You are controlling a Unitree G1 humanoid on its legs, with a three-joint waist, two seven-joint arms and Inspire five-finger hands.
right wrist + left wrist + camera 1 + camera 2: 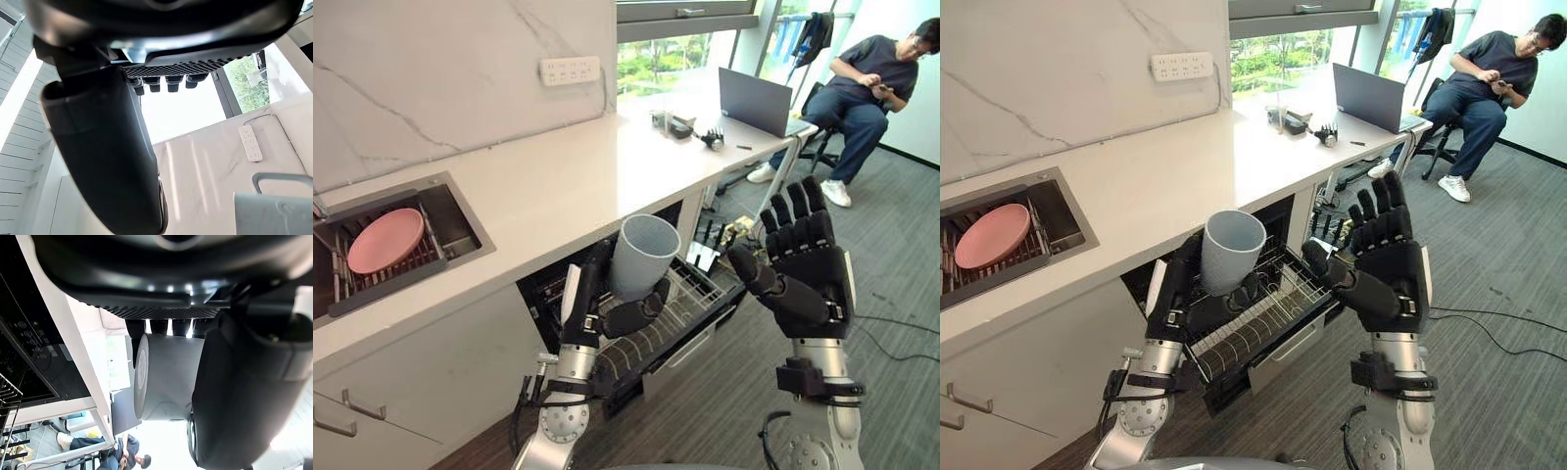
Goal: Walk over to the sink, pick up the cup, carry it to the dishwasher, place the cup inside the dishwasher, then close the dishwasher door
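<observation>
**Cup in the left robot hand, hanging over the dishwasher rack**

- Hidden: the left robot hand (590, 311) is covering the lower part of the cup (644, 255), so the base is not showing from the head views. The left wrist view is showing the base (142, 377) side-on, flat and round.
- The dishwasher (543, 286) is sitting open under the worktop (558, 186). Its inside is dark and hard to read. The wire rack (695, 294) is sticking out of it, partly blocked by the left arm. I can make out the door below the rack.
- The sink (460, 211) is running off the left edge of the view. A pink plate (385, 240) is lying in it on a grid.
- Small dark items (680, 124) at the far end of the worktop are too small to identify. A laptop (754, 98) is standing open beside them, and a person (867, 83) is sitting on a chair behind it.
- Cup: grey, plain, widening toward the mouth, no handle showing. It is standing mouth up, leaning slightly, above the near end of the rack and not touching it.
- Left robot hand: fingers wrapping one side of the cup, thumb (631, 315) curling round the other, clamping it.
- Right robot hand (808, 269): hanging in the air right of the rack, fingers straight and pointing up, thumb out to the side, holding nothing.
</observation>
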